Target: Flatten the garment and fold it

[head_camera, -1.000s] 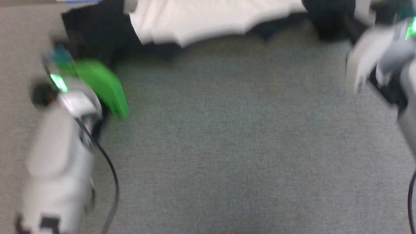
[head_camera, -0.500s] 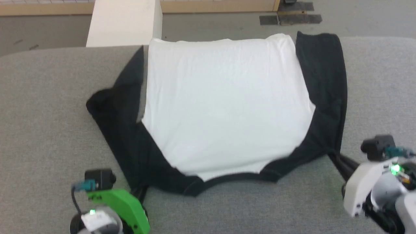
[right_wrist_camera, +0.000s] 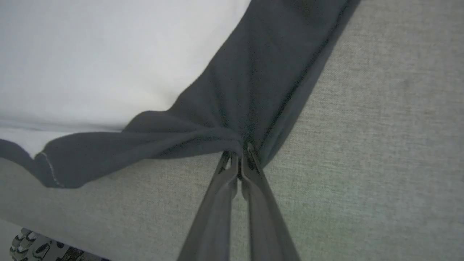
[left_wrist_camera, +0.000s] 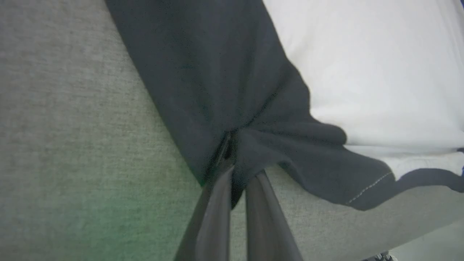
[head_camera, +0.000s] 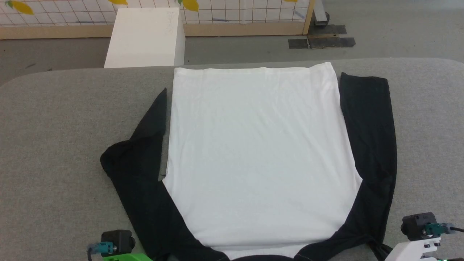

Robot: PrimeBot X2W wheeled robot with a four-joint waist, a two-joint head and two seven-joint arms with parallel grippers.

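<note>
The shirt (head_camera: 259, 156) lies spread on the grey table (head_camera: 54, 127), collar end nearest the fingers and hem at the far end. The left gripper (left_wrist_camera: 237, 159) is clamped on black shoulder cloth that puckers at its tips, with the white torso ahead and to their right. The right gripper (right_wrist_camera: 241, 156) is pinched shut on the other shoulder, with the white ahead and to its left. A second ago the near white edge showed in ripples. Now the torso looks smooth and its hem straight, though the head camera has swung up meanwhile, so part of that difference is only the view. Flattening looks close to finished. The left sleeve (head_camera: 137, 159), well ahead of the left fingers, is bunched and bent and likely needs straightening before any fold. No container is involved; whether the white block (head_camera: 145, 36) past the table holds anything cannot be told.
</note>
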